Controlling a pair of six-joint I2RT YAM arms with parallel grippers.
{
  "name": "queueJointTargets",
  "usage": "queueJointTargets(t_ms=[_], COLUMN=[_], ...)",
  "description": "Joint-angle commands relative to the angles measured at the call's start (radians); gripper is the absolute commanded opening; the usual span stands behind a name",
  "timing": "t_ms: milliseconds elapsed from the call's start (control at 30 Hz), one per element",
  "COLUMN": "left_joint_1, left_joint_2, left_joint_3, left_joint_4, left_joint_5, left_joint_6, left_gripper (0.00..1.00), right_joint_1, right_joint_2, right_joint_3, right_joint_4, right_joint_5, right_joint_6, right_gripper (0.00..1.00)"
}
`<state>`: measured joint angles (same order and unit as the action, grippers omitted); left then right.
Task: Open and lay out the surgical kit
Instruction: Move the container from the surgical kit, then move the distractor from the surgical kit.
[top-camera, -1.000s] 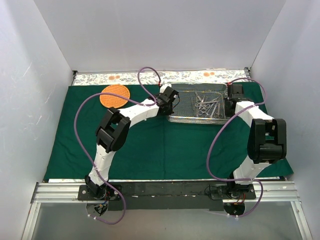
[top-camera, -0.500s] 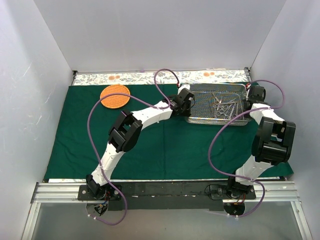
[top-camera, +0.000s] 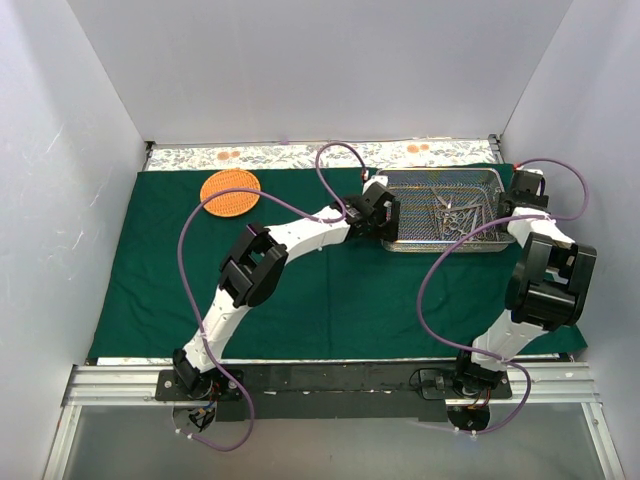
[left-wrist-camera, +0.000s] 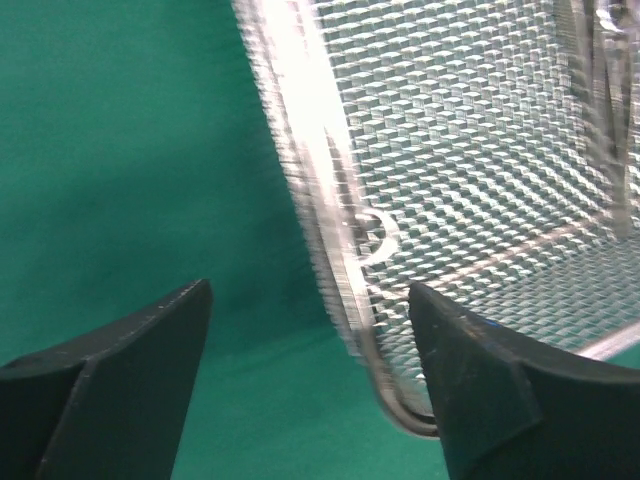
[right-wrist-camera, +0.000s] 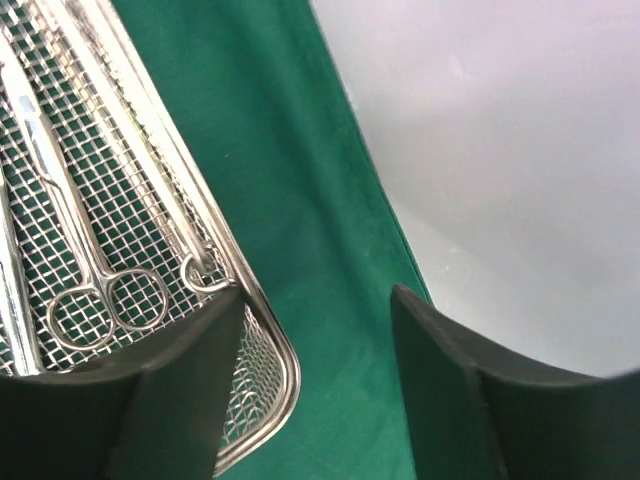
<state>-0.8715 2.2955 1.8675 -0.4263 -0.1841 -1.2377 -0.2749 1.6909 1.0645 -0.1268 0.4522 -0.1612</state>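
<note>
The wire-mesh tray rests on the green cloth, far right (top view). The left gripper stands wide, straddling the tray's left rim. The right gripper stands wide at the tray's right corner. Only the right wrist view resolves the scissors.

— What is seen on the left?
— A wire-mesh tray is shown.
— And the right gripper?
— Its fingers are held apart, and the tray's rounded corner is framed between them. Green cloth is spread beneath, bordered by a white wall.
</note>
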Motion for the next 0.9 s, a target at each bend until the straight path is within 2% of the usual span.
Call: queueJointTargets(t_ms=[0,100,233,333,367,433,567,633,700,867], left_joint_1=[0.060,0.127,0.251,0.346,0.373,0.428,0.450,0.456,0.457,0.485], left_joint_2=[-0.145,-0.236,-0.352,-0.380,-0.374,-0.348,-0.305,-0.268,-0.208,-0.107], left_joint_3=[0.007,-0.066,-0.203,-0.286,-0.287,-0.266,-0.234,-0.190,-0.159,-0.071], left_joint_4=[-0.052,-0.040,0.012,0.058,0.070,0.073,0.122,0.130,0.133,0.133], left_joint_5=[-0.058,-0.035,0.014,0.049,0.087,0.126,0.130,0.126,0.103,0.057], left_joint_6=[-0.034,-0.058,-0.071,-0.052,-0.048,-0.040,0.036,0.050,0.060,0.076], left_gripper=[0.89,0.97,0.98,0.98,0.98,0.98,0.98,0.98,0.98,0.98], right_joint_1=[-0.003,0.022,0.078,0.137,0.170,0.197,0.264,0.273,0.341,0.449], right_joint_2=[-0.066,-0.094,-0.137,-0.165,-0.169,-0.174,-0.180,-0.183,-0.175,-0.140], right_joint_3=[0.089,0.104,0.097,0.084,0.084,0.087,0.086,0.080,0.080,0.107], right_joint_4=[-0.006,-0.048,-0.080,-0.088,-0.088,-0.103,-0.105,-0.088,-0.062,-0.053], right_joint_5=[0.020,0.006,0.009,-0.007,-0.012,-0.035,-0.121,-0.274,-0.367,-0.476], right_joint_6=[0.095,0.150,0.221,0.268,0.275,0.302,0.312,0.313,0.312,0.293], right_gripper=[0.71,0.77,0.85,0.88,0.98,0.98,0.98,0.98,0.98,0.99])
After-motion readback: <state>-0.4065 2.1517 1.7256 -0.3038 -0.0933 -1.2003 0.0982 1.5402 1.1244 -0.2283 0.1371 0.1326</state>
